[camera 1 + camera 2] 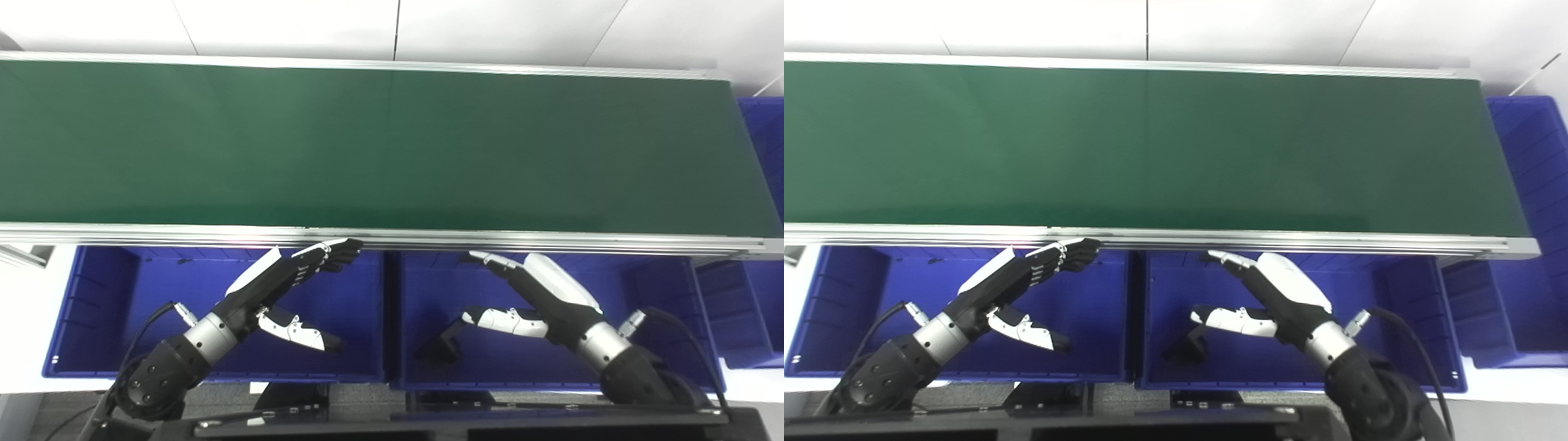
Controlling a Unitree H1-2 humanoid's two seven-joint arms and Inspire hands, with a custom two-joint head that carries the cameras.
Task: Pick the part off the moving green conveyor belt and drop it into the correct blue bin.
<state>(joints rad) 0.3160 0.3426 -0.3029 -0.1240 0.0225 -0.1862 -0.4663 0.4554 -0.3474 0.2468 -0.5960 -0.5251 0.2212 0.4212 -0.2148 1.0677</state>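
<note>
The green conveyor belt runs across the view and no part shows on it. My left hand hovers open over the left blue bin, fingers stretched toward the belt's near rail and thumb spread low. My right hand hovers open over the middle blue bin, fingers pointing up-left, holding nothing. A black angular piece lies on that bin's floor just below the right thumb; I cannot tell if the thumb touches it.
The belt's aluminium rail lies just beyond both hands' fingertips. A third blue bin stands at the right, reaching past the belt's right end. A black bar crosses the bottom edge.
</note>
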